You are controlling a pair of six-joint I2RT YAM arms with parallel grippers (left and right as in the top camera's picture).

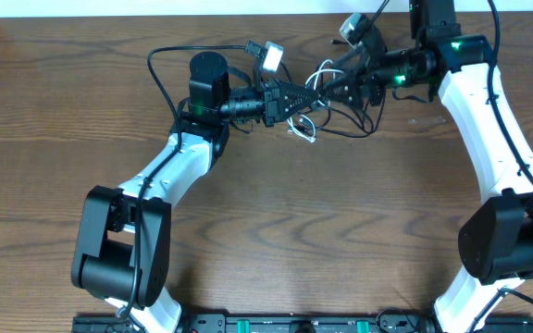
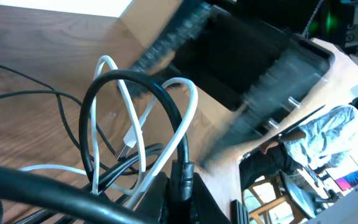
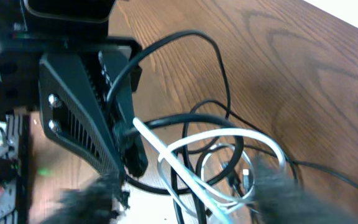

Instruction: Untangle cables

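The left fingers (image 3: 129, 152) are fully shut. Both wrist views show them pinching the cables (image 1: 315, 104) at the knot: a thick black cable (image 2: 129, 73) runs straight into the closed tips and a white cable (image 1: 303, 131) leaves alongside it, though which strand actually bears the clamp cannot be told. The right fingers (image 1: 338, 88) stand partly open and blurred, one on each side of the loops in their own wrist view, with nothing clamped between them as far as can be seen. The tangle sits at the far middle of the counter (image 1: 294, 222), between the two wrists. Its loops stand up from the held point and loose runs trail over the wood on either side. Assessment: the work looks to be at an early stage, as the loops are interlaced and no cord lies separate. Risks noted: should the right fingers close across several strands at once, any pull would tighten the knot rather than free it. If the left clamp holds black and white together, those two cannot part until it lets go. A plug end may snag inside a loop and drag the whole bundle. The two sets of fingers work very near each other, so a misjudged approach could bring them into contact.
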